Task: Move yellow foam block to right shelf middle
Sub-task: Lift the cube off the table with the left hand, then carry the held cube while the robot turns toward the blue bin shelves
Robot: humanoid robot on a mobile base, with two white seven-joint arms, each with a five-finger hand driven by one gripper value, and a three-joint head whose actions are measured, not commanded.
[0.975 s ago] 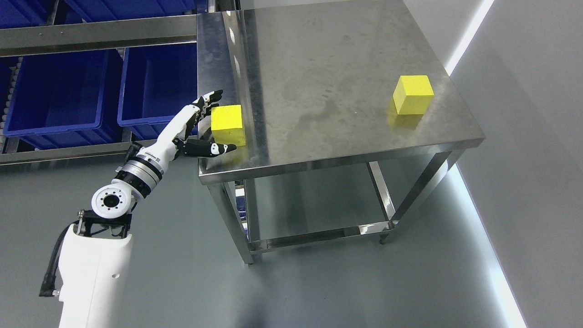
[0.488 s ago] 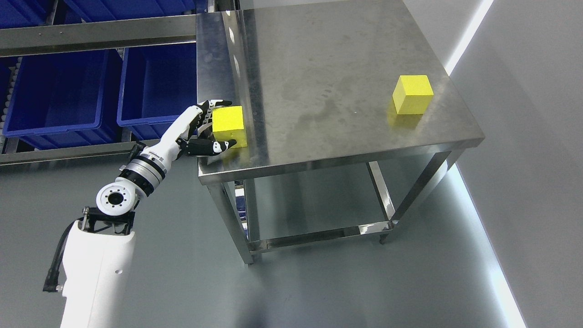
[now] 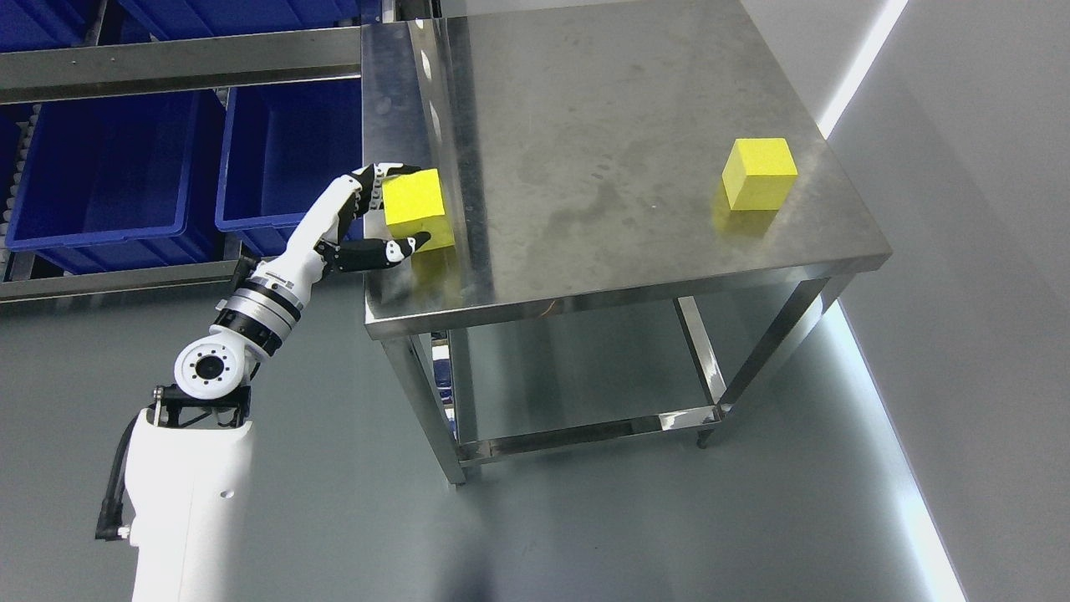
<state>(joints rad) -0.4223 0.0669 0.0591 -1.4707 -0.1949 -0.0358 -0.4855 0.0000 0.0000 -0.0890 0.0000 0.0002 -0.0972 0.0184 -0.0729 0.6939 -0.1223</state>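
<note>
A yellow foam block is held just above the near left corner of the steel table, tilted a little. My left hand is shut on it, thumb along its near face and the other fingers over its far top edge. Its yellow reflection shows on the steel below. A second yellow foam block rests on the table near the right edge. My right arm is out of the picture.
Blue bins sit on a steel rack to the left of the table, close behind my left hand. The table has a lower shelf frame. Grey floor lies around it and a grey wall on the right.
My left hand closed its fingers around the near block, then raised it slightly off the table and tilted it. The far block has not moved.
</note>
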